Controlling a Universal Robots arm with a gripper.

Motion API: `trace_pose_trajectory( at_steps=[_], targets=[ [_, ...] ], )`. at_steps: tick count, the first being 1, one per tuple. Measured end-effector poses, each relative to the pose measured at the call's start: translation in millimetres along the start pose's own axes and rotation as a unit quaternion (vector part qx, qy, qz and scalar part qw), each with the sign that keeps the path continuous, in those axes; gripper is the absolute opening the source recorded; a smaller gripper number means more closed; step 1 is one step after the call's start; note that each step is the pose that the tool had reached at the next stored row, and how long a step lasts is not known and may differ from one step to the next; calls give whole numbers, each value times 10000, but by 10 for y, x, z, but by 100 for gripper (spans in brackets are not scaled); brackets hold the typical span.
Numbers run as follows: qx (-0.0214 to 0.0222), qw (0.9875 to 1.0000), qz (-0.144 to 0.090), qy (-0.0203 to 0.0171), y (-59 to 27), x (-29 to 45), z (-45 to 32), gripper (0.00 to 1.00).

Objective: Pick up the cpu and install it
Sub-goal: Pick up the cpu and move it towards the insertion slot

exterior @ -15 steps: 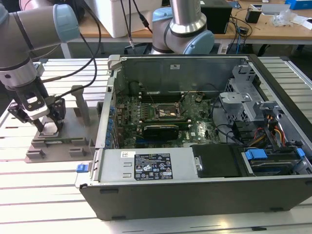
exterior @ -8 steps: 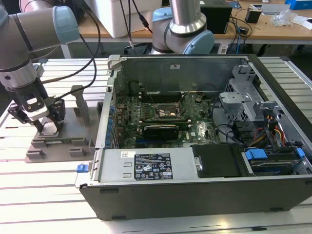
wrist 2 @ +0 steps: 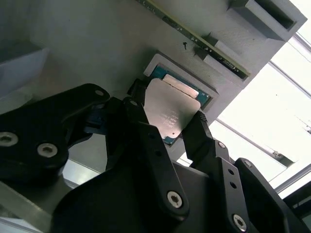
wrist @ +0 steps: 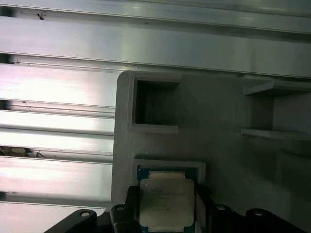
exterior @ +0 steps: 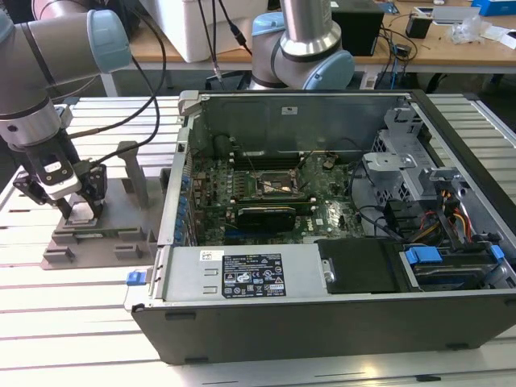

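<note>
- The arm (exterior: 32, 89) reaches down at the exterior view's left, its black jaws lowered onto a grey tray (exterior: 121, 234) on the slatted metal desk (exterior: 81, 282).
- In both wrist views the jaws are pinching the cpu (wrist 2: 170, 109) (wrist: 166, 201), one finger (wrist 2: 141, 116) against each of two opposite edges.
- The silver-topped chip sits at the tray's square pocket, with its green edge showing along the pocket's rim.
- An empty square recess (wrist: 155, 104) lies just beside that pocket in the same tray.
- An open computer case (exterior: 322, 322) lies to the exterior view's right of the tray, its motherboard (exterior: 330, 214) exposed and the socket (exterior: 274, 187) near its middle, well apart from the chip.
- A second arm (exterior: 306, 40) stands behind the case.
</note>
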State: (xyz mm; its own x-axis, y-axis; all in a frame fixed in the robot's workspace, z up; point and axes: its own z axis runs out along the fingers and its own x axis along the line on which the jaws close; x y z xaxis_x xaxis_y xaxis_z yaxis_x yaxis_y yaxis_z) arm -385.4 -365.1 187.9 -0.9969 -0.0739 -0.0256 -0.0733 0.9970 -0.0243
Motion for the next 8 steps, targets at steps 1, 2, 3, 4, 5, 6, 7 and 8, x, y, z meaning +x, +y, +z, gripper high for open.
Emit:
trace_pose_trajectory(
  at_steps=[1, 2, 3, 4, 5, 6, 7, 8],
  targets=[
    [0, 10000, 0, 0, 0, 0, 0, 55],
    [-1, 10000, 0, -1, 0, 0, 1, 55],
    [-1, 10000, 0, -1, 0, 0, 1, 55],
    [-1, 10000, 0, -1, 0, 0, 1, 55],
    [-1, 10000, 0, -1, 0, 0, 0, 55],
    [-1, 10000, 0, -1, 0, 0, 0, 55],
    [-2, 10000, 0, -1, 0, 0, 0, 55],
    [-2, 10000, 0, -1, 0, 0, 0, 55]
  ],
)
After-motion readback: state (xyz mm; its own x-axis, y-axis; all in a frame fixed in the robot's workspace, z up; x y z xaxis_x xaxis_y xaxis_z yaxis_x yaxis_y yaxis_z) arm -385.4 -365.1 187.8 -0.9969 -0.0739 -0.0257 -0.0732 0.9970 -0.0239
